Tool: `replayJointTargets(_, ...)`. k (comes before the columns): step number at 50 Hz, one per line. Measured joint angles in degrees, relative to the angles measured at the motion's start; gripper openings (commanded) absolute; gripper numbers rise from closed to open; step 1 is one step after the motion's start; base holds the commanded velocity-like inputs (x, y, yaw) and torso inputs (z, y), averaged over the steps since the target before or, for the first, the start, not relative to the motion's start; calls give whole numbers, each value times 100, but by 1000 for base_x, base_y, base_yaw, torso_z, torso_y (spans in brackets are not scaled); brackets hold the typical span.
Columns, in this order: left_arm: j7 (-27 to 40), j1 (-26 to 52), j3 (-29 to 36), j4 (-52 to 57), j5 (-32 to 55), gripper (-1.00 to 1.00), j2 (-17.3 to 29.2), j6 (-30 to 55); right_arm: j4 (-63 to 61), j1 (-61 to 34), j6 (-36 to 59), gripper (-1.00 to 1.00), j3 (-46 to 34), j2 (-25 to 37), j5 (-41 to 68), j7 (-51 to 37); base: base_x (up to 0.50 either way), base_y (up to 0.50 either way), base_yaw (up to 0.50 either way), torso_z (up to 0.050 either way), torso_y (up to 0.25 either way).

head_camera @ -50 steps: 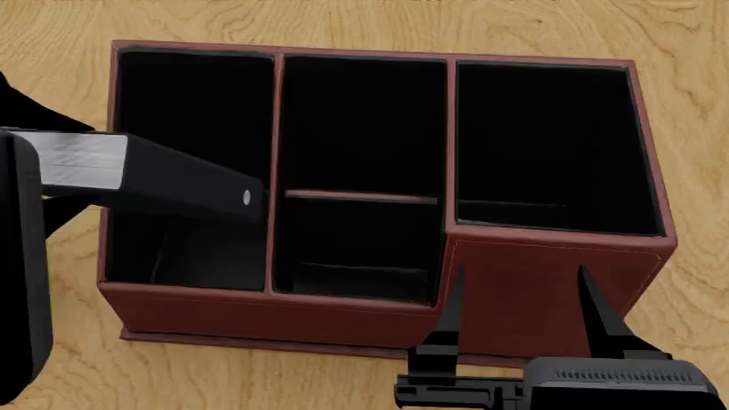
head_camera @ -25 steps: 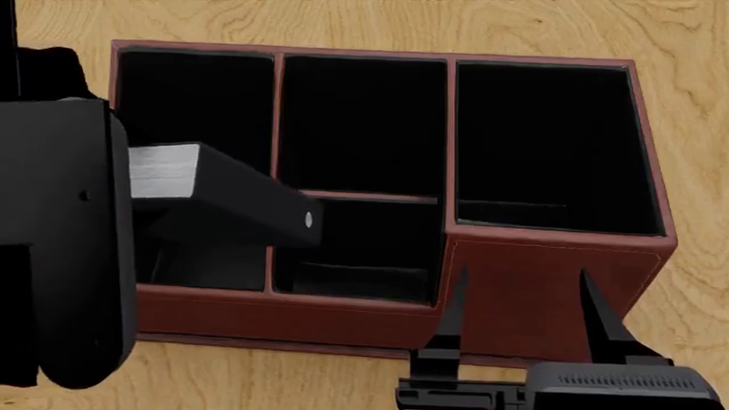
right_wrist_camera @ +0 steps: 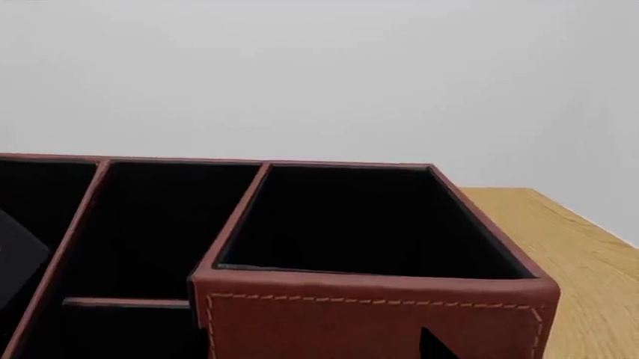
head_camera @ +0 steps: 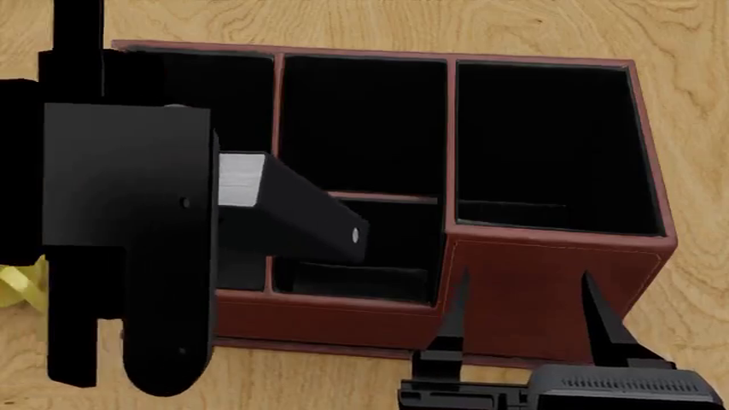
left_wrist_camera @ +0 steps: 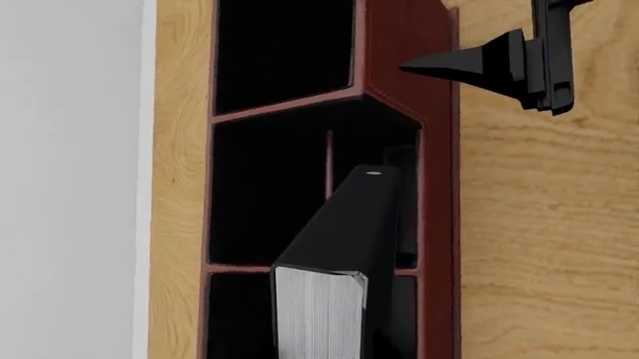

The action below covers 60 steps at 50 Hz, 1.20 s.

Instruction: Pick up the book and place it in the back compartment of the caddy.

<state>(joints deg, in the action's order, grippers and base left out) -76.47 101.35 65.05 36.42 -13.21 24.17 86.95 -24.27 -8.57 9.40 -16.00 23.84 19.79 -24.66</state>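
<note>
The caddy (head_camera: 547, 278) is a reddish-brown box with black sections, in the middle of the head view. Its near middle compartment (head_camera: 393, 248) is the small section below the low crossbar (head_camera: 376, 197). The black book (head_camera: 307, 218) hangs tilted above the caddy, with its white page edge (head_camera: 239, 181) toward my left arm (head_camera: 125, 239). Its far corner is over the near middle compartment's left side. The left gripper is shut on the book, its fingers hidden behind the wrist. My right gripper (head_camera: 521, 312) stands open before the caddy's near right wall (right_wrist_camera: 379, 321). The left wrist view shows the book (left_wrist_camera: 345, 239) from behind.
The caddy rests on a light wooden table (head_camera: 695, 128). A bit of something yellow (head_camera: 16, 286) shows at the left edge, mostly hidden behind my left arm. A long section (head_camera: 552, 137) lies on the caddy's right and another (head_camera: 194, 94) on its left.
My left arm has moved right and nearer with the book. The book's far corner went from the left section's wall to over the near middle compartment. The right gripper has not moved.
</note>
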Motion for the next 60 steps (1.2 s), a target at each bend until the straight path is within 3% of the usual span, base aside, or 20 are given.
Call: replayJointTargets(60, 484, -124, 183, -1519, 135, -100, -953, -1024, 64, 140, -219, 100, 159, 92, 145, -53, 0, 0, 0, 0, 1)
